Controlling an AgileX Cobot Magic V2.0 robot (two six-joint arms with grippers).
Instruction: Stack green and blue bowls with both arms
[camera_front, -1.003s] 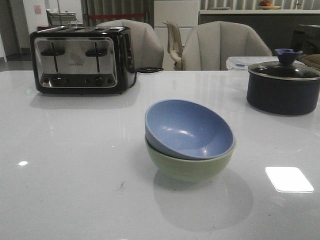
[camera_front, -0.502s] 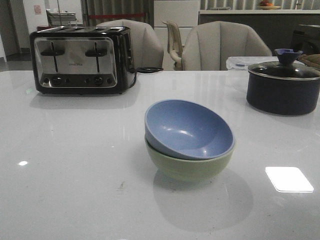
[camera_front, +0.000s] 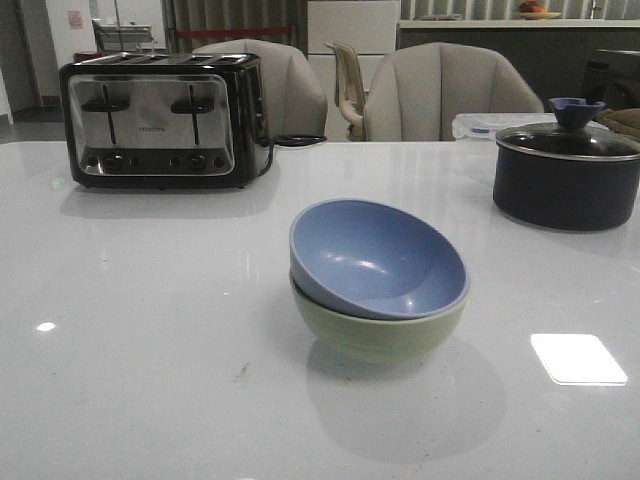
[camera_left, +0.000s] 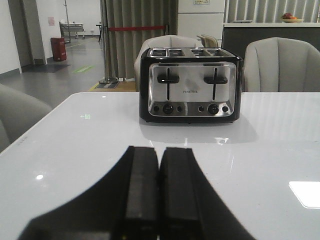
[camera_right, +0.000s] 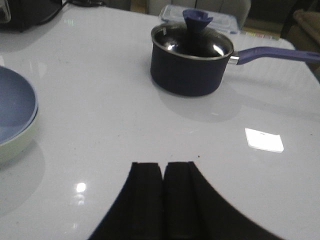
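Nothing is shifting since the earlier frames: your blue bowl (camera_front: 378, 256) is sitting tilted inside the green bowl (camera_front: 380, 325) near the worktop (camera_front: 150, 300) centre, both matte and smooth. Both claws, left (camera_left: 158, 200) and right (camera_right: 163, 200), are clenched empty, so you're risking a nudge sliding that tilted bowl off.

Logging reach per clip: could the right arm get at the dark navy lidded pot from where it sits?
Probably yes: bare white tabletop lies between the shut right pincer and the dark navy lidded pot; nothing intervenes.
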